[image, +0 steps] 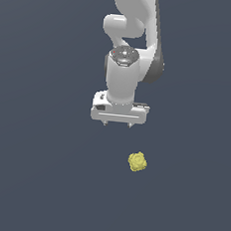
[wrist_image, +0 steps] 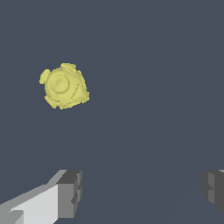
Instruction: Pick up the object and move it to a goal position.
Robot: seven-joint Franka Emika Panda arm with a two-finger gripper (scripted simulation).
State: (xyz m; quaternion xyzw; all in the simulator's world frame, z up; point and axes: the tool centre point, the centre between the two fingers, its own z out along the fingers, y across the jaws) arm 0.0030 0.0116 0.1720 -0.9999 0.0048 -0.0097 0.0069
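Observation:
The object (image: 137, 161) is a small pale-yellow lumpy cube with bumpy facets, lying on the dark grey floor. It also shows in the wrist view (wrist_image: 64, 85). My white gripper (image: 117, 123) hangs from the arm, apart from the object, which lies lower in the exterior view and toward its right. The jaws stand wide apart with nothing between them. In the wrist view my gripper (wrist_image: 141, 192) shows two grey fingertips (wrist_image: 70, 192) far apart, and the object lies outside the gap between them.
The white arm (image: 126, 48) rises toward the top of the exterior view. A plain dark grey surface (image: 42, 170) surrounds the object on all sides.

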